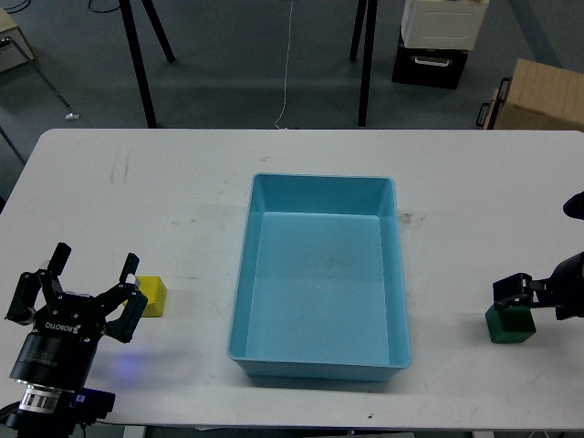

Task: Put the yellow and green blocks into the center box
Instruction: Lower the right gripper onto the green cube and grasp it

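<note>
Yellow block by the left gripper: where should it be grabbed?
Across two opposite flat faces of the yellow block, coming from above. It sits flat on the table, apart from the blue bin, so its sides look free. The left gripper is open beside it.

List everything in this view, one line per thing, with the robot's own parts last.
table: 1, white, fills most of the view
bin: 1, light blue, table centre, nothing inside
yellow block: 1, yellow, on the table left of the bin, beside the left gripper
green block: 1, dark green, on the table right of the bin, under the right gripper
wooden cabinet: 1, brown, floor, far right
crate: 1, white over black, floor beyond the table
stand legs: several, black, floor beyond the table
left gripper: 1, black, open, bottom left
right gripper: 1, black, right edge, over the green block; jaws unclear
</note>
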Controlling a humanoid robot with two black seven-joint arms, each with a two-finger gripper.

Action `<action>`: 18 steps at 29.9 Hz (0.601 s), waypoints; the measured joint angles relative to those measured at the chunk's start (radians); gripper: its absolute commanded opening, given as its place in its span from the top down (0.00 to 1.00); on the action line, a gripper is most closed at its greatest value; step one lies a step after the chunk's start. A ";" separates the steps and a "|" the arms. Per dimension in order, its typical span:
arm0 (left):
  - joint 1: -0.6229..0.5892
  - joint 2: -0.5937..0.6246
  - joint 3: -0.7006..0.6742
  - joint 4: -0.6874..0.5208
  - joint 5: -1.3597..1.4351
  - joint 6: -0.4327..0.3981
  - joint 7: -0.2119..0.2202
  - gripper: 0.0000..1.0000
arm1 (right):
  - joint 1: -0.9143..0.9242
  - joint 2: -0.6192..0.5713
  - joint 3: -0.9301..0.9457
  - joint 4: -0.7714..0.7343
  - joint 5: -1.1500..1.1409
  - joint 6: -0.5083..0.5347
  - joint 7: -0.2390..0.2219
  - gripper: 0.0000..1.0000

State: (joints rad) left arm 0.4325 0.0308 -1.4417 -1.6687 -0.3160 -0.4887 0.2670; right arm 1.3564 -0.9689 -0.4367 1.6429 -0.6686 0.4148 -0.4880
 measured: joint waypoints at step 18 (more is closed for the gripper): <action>-0.003 -0.018 0.001 0.033 0.002 0.000 0.002 0.00 | -0.005 0.151 -0.060 -0.058 -0.037 -0.038 -0.001 0.42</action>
State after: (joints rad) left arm 0.4296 0.0133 -1.4404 -1.6362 -0.3144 -0.4887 0.2685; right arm 1.3515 -0.8176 -0.4967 1.5845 -0.7056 0.3769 -0.4886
